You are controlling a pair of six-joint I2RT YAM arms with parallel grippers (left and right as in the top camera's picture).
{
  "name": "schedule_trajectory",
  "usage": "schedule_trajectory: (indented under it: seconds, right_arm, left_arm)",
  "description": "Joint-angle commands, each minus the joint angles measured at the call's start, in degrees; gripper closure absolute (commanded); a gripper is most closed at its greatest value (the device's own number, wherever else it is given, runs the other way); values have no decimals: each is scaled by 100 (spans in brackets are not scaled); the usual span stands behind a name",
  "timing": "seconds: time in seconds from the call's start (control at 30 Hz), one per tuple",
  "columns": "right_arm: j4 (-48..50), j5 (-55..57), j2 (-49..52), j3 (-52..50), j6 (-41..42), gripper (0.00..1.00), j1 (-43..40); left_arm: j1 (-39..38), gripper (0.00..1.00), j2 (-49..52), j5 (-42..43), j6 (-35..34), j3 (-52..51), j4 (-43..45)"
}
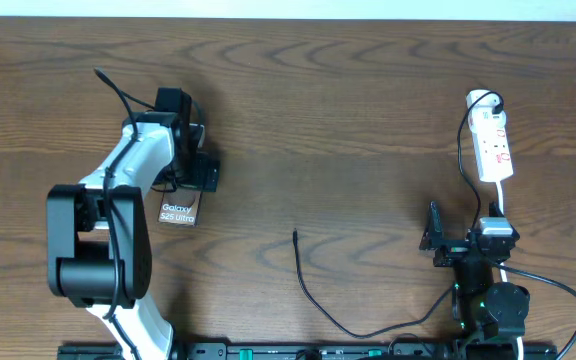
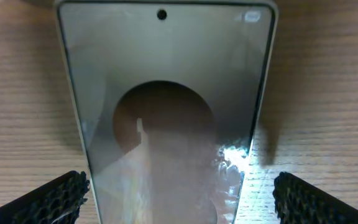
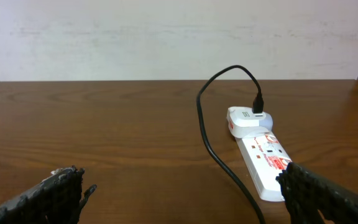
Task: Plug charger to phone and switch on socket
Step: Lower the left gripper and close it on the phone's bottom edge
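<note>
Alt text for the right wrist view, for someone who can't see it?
A white power strip lies on the wooden table ahead of the open, empty right gripper. A white adapter sits in the strip's far end, and a black cable arches up from it, then runs back toward the camera.

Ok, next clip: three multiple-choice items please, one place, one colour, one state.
1. The free tip of the thin black charger cable lies: A) on the bare brown wooden table; B) off the table's edge; C) inside a cup.
2. The oblong plastic power strip is: A) black; B) white with red marks; C) blue.
3. The left hand is: A) shut on a cable; B) open, flanking the glossy dark smartphone; C) out of view.
A: overhead shows the tip alone on wood. B: the right wrist view shows its colours. B: its fingers stand spread beside the phone.
</note>
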Motion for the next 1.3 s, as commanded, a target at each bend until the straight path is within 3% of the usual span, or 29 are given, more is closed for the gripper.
schedule_trajectory:
  seconds: [0.0, 1.27]
  right_arm:
    - [-24, -13, -31, -7, -61, 1, -24]
    - [-24, -13, -31, -7, -61, 1, -24]
  left_arm:
    - [9, 2, 186, -57, -48, -37, 22]
    - [9, 2, 330, -55, 166, -37, -35]
